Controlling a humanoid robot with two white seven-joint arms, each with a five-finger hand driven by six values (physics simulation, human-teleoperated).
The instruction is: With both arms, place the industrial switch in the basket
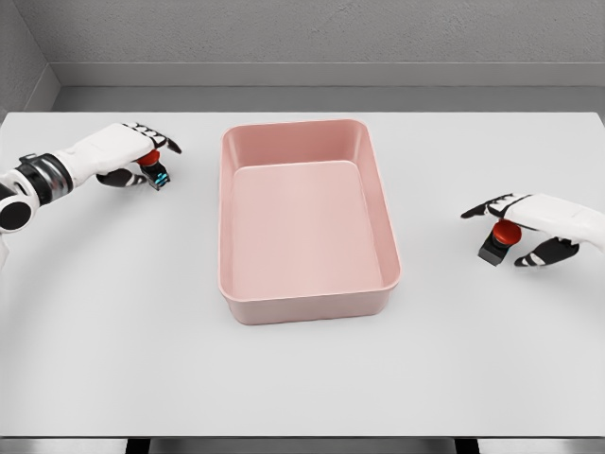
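A pink rectangular basket (308,301) stands in the middle of the white table. At the far left a small black switch with a red button (154,170) sits under my left hand (142,156), whose fingers arch over and around it. At the right a second black switch with a red button (498,241) lies between the fingers of my right hand (515,232), which curls around it from the right. Both switches look to rest on the table surface. The basket holds nothing.
The white table (302,378) spreads wide in front of the basket and ends at a dark front edge. A grey wall stands behind the table's far edge.
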